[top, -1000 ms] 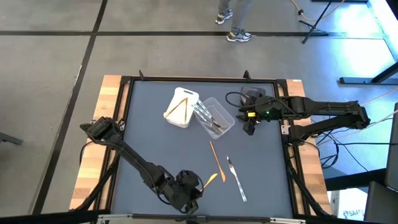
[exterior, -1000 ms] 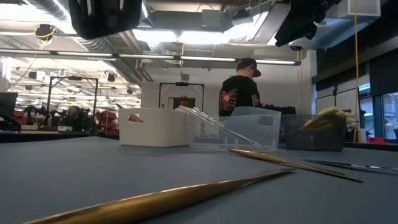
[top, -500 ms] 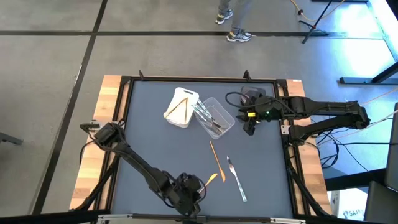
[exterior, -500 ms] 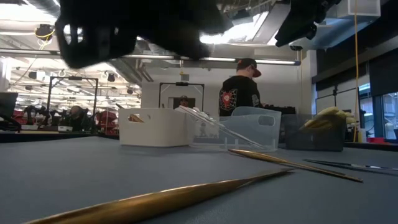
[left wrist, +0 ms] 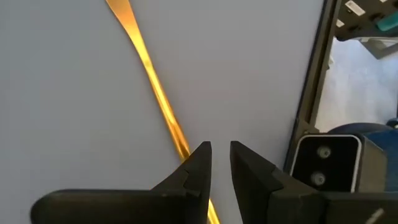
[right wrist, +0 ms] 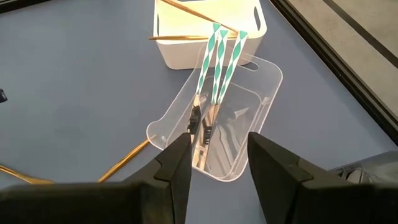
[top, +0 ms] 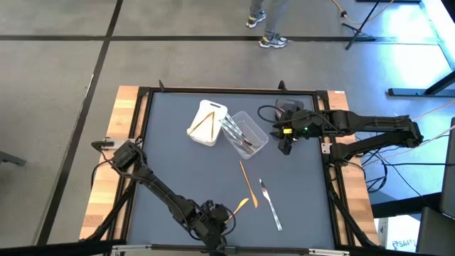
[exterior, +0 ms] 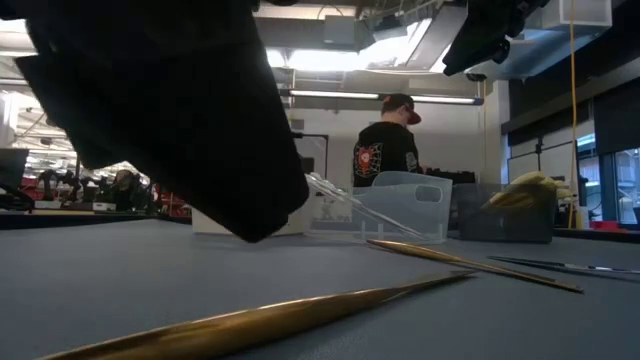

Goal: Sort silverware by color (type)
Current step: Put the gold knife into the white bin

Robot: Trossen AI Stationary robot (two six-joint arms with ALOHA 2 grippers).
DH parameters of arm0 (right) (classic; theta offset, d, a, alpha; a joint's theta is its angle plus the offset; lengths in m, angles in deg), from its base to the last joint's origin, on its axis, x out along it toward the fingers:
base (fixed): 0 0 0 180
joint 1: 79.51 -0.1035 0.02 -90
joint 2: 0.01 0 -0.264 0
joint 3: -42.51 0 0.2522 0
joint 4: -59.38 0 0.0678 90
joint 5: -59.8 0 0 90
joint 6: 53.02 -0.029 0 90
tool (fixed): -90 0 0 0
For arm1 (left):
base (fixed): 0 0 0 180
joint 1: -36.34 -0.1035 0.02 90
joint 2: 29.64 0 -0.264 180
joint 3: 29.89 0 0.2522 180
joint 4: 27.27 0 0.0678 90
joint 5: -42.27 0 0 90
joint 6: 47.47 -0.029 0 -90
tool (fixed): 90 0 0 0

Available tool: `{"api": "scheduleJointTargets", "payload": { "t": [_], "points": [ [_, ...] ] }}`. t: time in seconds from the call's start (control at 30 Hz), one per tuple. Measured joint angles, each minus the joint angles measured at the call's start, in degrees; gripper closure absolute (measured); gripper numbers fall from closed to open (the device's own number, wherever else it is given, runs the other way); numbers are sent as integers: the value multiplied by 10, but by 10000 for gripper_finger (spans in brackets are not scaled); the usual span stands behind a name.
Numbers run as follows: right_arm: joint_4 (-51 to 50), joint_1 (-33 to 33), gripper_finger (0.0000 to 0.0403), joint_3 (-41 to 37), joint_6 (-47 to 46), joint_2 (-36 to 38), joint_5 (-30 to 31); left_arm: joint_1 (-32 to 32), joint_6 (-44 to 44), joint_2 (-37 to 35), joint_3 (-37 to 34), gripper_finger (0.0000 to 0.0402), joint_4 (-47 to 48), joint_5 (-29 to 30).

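Observation:
My left gripper hangs low over the table near its near edge, its fingers a narrow gap apart. A golden-yellow piece of silverware lies flat on the table and runs beneath one fingertip; in the low view it is the long one in front. Close by lie a thin orange piece and one pale piece. My right gripper is open, raised above the clear tub, which holds pieces with green-and-white striped handles. The white tub holds tan pieces.
A dark grey tub with yellow pieces sits by the right arm at the far right. The three tubs stand close together in the far half. The table's raised dark frame runs close beside my left gripper. A person stands beyond the far edge.
My left gripper has come down toward the table over the golden-yellow piece, and its dark body now fills the upper left of the low view. The silverware and tubs have not moved.

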Motion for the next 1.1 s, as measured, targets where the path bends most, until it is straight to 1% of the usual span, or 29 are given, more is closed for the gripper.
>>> {"api": "scheduleJointTargets", "payload": {
  "t": [0.43,0.63,0.8,0.93,1.1],
  "points": [
    [0,0,260,0,0,0,0,1,-5,15,-1,349,1,15],
    [0,0,260,0,0,0,0,3,-31,15,-1,349,-1,37],
    [0,0,260,0,0,0,0,2,-33,15,-1,349,7,39],
    [-1,0,260,0,0,0,0,5,-65,15,-1,349,-4,45],
    [-1,0,260,0,0,0,0,13,-86,15,-1,349,-5,70]
  ]
}}
